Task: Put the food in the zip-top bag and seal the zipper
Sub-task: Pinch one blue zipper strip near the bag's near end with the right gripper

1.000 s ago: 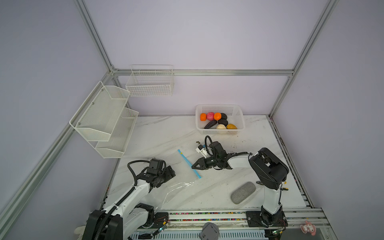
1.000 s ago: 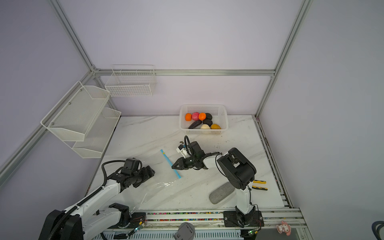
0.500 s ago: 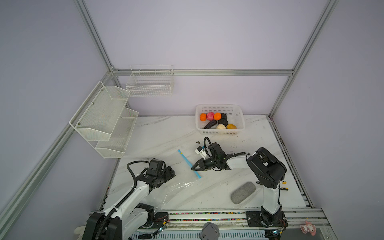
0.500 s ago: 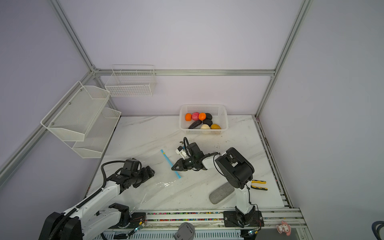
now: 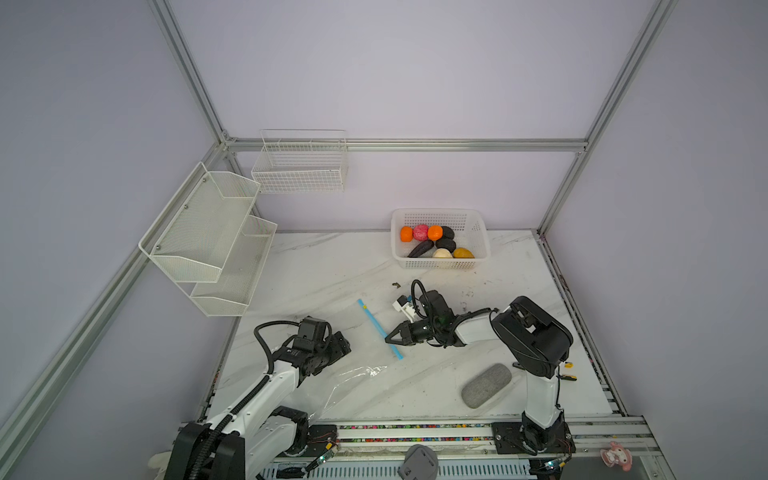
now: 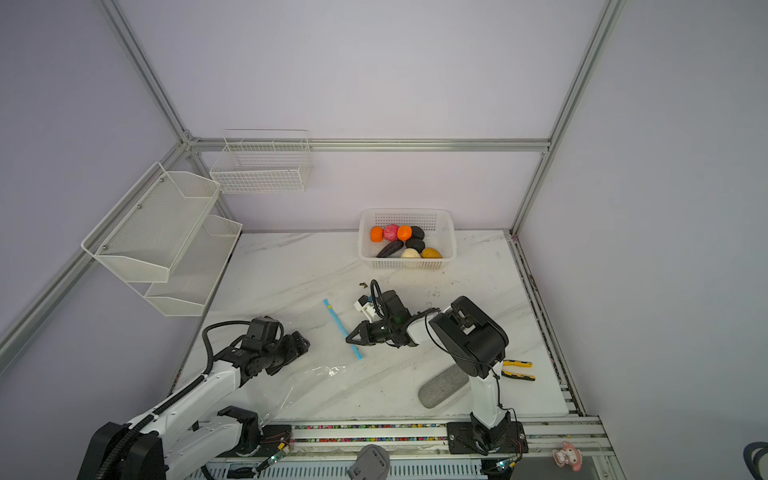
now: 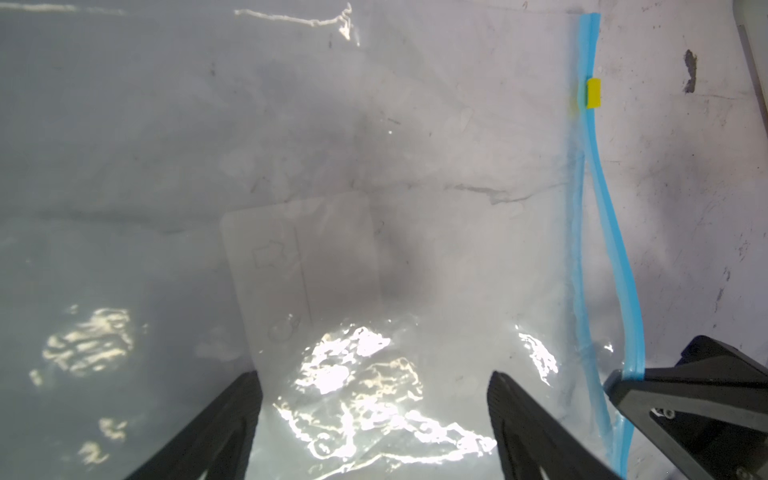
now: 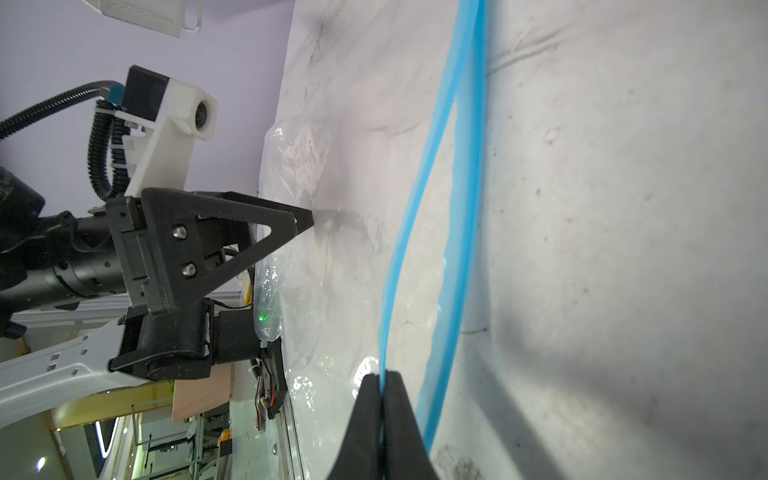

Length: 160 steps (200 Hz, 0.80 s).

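Note:
The food (image 5: 434,243) (image 6: 405,243) lies in a white perforated basket (image 5: 436,212) at the back. The clear zip-top bag (image 5: 357,374) (image 7: 291,166) lies flat on the marble table between my arms. Its blue zipper (image 5: 374,322) (image 6: 338,322) (image 8: 469,166) runs diagonally, and its two lips stand apart along part of their length. A yellow tab (image 7: 593,93) sits near the far end. My right gripper (image 5: 388,340) (image 8: 381,378) is shut on one lip of the zipper near its near end. Low over the bag, my left gripper (image 5: 343,338) (image 7: 372,376) is open and holds nothing.
A grey oval pad (image 5: 486,385) lies at the front right, near the right arm's base. Yellow-handled pliers (image 6: 517,370) lie by the right edge. White mesh shelves (image 5: 208,237) hang on the left wall, and a wire basket (image 5: 299,166) hangs on the back wall.
My right gripper has shifted slightly toward the front and its jaws have closed onto the blue zipper. The left arm has not moved.

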{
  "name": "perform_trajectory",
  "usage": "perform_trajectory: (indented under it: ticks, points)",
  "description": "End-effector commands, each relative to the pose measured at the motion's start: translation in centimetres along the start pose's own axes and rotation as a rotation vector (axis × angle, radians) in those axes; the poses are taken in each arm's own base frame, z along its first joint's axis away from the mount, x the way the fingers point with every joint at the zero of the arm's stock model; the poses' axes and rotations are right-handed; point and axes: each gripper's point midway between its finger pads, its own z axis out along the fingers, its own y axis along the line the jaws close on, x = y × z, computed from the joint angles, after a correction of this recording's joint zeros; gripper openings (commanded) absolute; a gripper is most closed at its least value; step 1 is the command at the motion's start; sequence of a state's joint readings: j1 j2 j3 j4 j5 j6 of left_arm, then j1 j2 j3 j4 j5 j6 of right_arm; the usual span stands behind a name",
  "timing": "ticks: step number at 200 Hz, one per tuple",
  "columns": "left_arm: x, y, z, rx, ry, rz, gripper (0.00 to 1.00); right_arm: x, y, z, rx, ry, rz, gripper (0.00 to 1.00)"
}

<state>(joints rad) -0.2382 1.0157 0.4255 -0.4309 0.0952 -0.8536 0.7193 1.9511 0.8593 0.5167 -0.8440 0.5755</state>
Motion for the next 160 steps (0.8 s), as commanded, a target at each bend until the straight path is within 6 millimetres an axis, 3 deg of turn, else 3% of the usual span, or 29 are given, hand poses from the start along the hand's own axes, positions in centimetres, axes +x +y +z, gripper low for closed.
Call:
perform_trajectory:
  ticks: [1, 85, 127, 160]
  points:
    - [-3.8, -4.0, -2.2, 0.077, -0.096, 0.04, 0.86, -1.9, 1.3, -0.6, -0.012, -0.11, -0.069, 0.04]
    - [-7.4, -8.9, -5.0, 0.164, -0.155, 0.086, 0.86, -4.7, 1.0, -2.1, 0.051, -0.334, -0.208, 0.04]
    - [-6.9, -12.9, -5.0, 0.271, -0.104, 0.116, 0.84, -4.8, 1.5, -1.3, 0.062, -0.403, -0.337, 0.05]
    - [-6.6, -14.5, -4.7, 0.265, -0.104, 0.181, 0.83, -4.4, 2.6, 0.0, 0.074, -0.428, -0.444, 0.05]
